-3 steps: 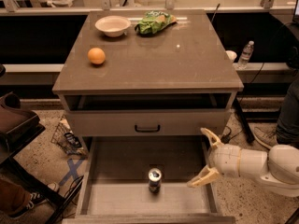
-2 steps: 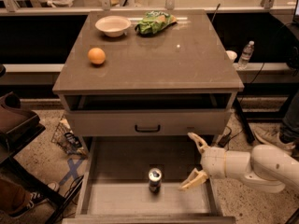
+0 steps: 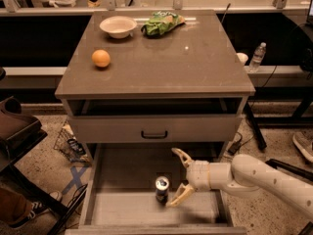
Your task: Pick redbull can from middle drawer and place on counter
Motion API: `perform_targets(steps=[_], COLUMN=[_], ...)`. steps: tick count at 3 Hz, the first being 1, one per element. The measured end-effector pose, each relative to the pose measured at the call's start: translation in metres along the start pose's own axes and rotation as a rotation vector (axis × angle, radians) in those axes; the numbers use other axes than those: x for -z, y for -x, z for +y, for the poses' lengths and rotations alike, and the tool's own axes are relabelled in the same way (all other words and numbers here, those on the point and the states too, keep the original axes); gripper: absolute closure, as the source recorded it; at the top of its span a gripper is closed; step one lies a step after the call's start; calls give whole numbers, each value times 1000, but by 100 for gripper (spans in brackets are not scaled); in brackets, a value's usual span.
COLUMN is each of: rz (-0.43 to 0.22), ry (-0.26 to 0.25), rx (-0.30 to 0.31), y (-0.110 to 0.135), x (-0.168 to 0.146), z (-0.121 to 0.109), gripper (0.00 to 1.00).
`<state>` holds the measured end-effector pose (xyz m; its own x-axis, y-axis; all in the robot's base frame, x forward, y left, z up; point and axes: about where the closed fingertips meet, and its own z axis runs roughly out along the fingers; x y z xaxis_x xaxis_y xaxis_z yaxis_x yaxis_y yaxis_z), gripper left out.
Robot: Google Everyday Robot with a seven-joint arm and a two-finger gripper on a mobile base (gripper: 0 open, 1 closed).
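We see the cream-coloured two-finger claw (image 3: 180, 178) low on the right, reaching in over the pulled-out, wide, shallow grey-beige middle drawer (image 3: 122, 173) on a pale, rounded arm (image 3: 264, 177) that comes in from the lower right edge. Its fingers stand wide apart, one pointing up towards the back of the drawer, the other (image 3: 177, 198) angled down and left, with its tip just beside the can; we cannot tell whether it touches. The slim dark blue-and-silver redbull can (image 3: 162, 189) stands upright on the bare drawer floor, near the front and roughly midway across, just left of the claw and not between its fingers. Above it, the upper drawer with a dark bar handle (image 3: 154, 134) is closed. On the smooth grey-brown worktop (image 3: 161, 67) we note a round orange fruit (image 3: 101, 58) at the left, a shallow white bowl (image 3: 118, 26) at the back and a crumpled green snack bag (image 3: 163, 23) just beside the bowl. A clear plastic water bottle (image 3: 257, 57) stands on a ledge off to the right of the cabinet.
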<state>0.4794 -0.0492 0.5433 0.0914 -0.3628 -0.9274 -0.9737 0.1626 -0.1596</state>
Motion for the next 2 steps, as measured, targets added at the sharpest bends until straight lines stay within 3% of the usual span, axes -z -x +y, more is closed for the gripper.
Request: perform_targets(steps=[2], rz=[-30], ry=[65], rx=[43], y=[-36], x=[-49], z=[11], gripper=[0])
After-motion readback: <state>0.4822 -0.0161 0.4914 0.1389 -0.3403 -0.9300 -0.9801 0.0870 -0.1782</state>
